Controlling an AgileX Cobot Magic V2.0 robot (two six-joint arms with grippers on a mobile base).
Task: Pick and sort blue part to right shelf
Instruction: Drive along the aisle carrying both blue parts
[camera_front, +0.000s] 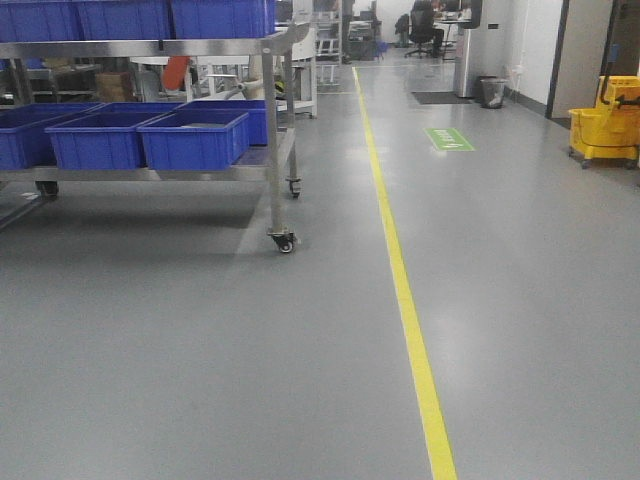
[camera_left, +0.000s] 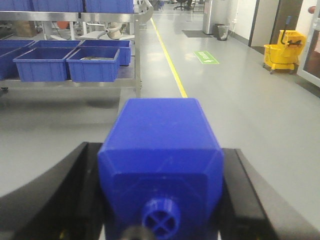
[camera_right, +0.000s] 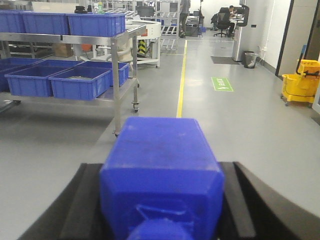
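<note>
Both are gripping: R jaws squeezing blue part (camera_right: 162, 170) by flat sides, L jaws a small-knob blue block (camera_left: 160, 150). Prob. light, stiff, slick plastic.

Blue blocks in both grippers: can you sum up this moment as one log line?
left gripper: shut on knobbed blue block | right gripper: shut on blue part | shelf cart: ahead-left

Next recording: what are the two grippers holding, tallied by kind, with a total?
blue part with a wide, chunky cap, in the right gripper: 1
blue block with a small round knob, in the left gripper: 1
Total: 2
</note>
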